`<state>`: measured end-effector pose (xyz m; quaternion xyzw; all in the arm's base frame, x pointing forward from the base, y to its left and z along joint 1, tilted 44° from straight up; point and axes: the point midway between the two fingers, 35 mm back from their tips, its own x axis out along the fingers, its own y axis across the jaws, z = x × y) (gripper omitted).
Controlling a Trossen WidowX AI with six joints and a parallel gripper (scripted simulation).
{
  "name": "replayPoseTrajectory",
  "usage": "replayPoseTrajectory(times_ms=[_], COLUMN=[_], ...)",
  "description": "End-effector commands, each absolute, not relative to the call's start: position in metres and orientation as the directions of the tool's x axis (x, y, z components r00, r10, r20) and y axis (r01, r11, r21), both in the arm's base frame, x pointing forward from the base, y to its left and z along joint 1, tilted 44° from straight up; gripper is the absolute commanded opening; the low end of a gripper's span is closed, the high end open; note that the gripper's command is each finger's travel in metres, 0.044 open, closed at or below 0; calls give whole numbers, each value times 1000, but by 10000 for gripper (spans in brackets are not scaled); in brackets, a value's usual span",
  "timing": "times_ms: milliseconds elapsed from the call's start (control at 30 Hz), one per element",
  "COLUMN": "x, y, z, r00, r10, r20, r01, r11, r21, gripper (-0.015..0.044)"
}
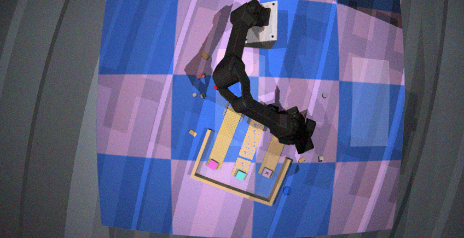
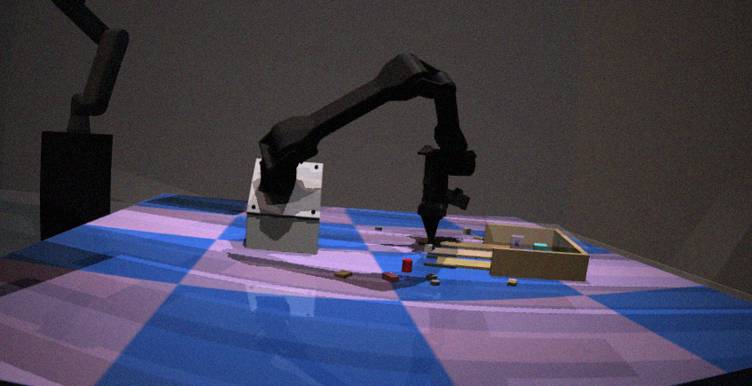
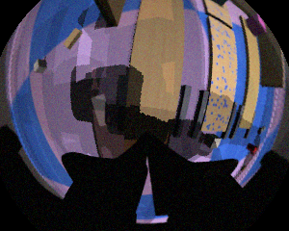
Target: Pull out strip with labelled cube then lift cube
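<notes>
Three strips lie side by side on the worktop (image 1: pixel 136 111), their far ends inside the open-fronted tray (image 1: pixel 231 190). The labelled cube (image 1: pixel 266 172) sits on the rightmost strip (image 1: pixel 272 156).

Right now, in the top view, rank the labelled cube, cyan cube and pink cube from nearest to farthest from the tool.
1. labelled cube, on the strip nearest the tool
2. cyan cube, middle strip
3. pink cube, farthest strip
</notes>
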<state>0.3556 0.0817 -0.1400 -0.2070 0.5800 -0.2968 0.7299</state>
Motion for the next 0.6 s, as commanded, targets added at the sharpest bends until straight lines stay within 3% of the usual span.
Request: replayPoseTrajectory(times_ms=[0, 567], x=[343, 318], y=[77, 79], z=[-146, -153], r00=[128, 127], r10=[-676, -676], r20=[-725, -726], r01=[188, 187], r11=[735, 735], r21=[-652, -652], gripper=[0, 0])
